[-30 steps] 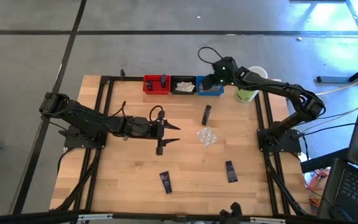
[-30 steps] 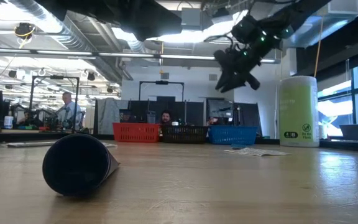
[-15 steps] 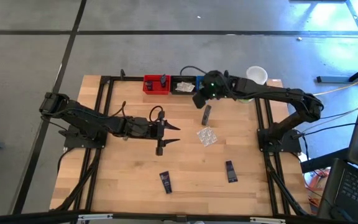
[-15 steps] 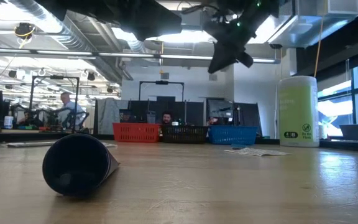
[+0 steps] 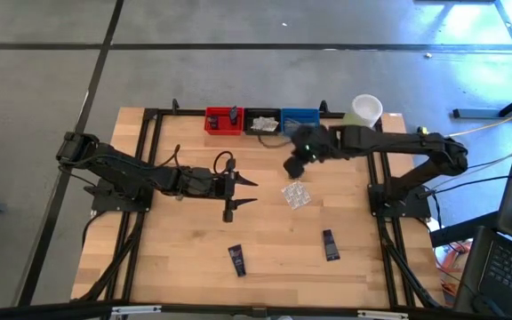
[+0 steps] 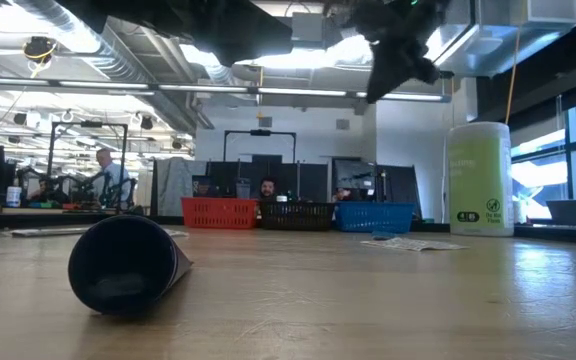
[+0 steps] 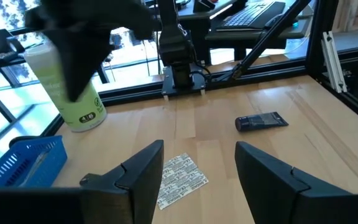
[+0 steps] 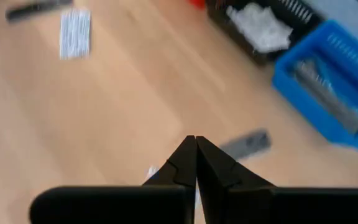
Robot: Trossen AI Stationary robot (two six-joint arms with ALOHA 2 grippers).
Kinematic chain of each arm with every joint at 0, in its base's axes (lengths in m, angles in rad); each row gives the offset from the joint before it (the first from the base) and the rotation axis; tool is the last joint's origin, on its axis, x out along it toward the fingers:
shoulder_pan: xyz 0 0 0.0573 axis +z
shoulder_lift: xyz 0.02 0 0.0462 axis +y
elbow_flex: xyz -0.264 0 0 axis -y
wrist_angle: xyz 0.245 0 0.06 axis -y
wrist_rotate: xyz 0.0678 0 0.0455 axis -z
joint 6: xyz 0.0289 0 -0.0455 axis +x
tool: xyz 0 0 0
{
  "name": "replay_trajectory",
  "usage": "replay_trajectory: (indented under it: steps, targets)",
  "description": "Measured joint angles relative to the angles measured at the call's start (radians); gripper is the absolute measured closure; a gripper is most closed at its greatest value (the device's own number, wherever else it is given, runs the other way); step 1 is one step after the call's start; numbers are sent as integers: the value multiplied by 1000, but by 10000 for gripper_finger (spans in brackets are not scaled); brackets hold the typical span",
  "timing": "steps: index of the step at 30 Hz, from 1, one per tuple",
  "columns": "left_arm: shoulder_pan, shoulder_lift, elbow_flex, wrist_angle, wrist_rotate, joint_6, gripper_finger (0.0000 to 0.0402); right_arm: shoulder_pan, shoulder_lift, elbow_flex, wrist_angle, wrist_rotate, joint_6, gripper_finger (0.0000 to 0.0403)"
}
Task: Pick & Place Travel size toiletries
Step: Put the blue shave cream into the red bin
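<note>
The right gripper [image 5: 293, 166] has travelled from above the blue bin at the far edge toward the table centre, and now sits over the spot where the slim flat grey sachet [image 8: 245, 144] lay. Its fingers have closed fully, tip against tip, with nothing between them; the sachet lies on the wood just beyond the tips. The left arm has not moved. No item on the table has changed place.

Count, left to right:

- One left gripper [image 5: 243, 191], left of centre, fingers spread and empty.
- Two dark navy mini tubes: dark navy mini tube on the near left [image 5: 236, 260], dark navy mini tube on the near right [image 5: 330, 244]. Both lie flat near the front edge, well apart.
- Three small plastic bins in a row at the far edge, touching: red bin [image 5: 222, 122], black bin [image 5: 261, 122], blue bin [image 5: 300, 116]. The red one holds dark upright items, the black one white crinkly contents, the blue one a grey item.
- One clear crinkly packet with white contents [image 5: 297, 196], at table centre, just nearer than the right gripper.
- One tall pale-green cylindrical container with white lid [image 5: 365, 109], at the far right corner.
</note>
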Motion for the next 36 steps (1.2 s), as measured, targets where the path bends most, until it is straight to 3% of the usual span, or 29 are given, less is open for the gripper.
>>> replay_trajectory:
  steps: [8, 14, 19, 24, 30, 36]
  targets:
    - [0, -13, 0, -3, -18, -12, 206, 224, -69, -104, -107, 30, 157, 394]
    - [-11, -65, -1, -207, 1, -79, 206, 385, -140, -239, -106, 44, 289, 399]
    - [-26, -147, -1, -395, 0, -193, 206, 513, -192, -309, -107, 117, 359, 392]
    - [-52, -217, -1, -466, 3, -327, 206, 624, -223, -322, -102, 198, 429, 398]
    - [-124, -259, 0, -660, 59, -189, 206, 674, -223, -322, -36, 217, 499, 383]
    - [-215, -249, 0, -735, 72, -152, 206, 659, -214, -322, 1, 238, 475, 358]
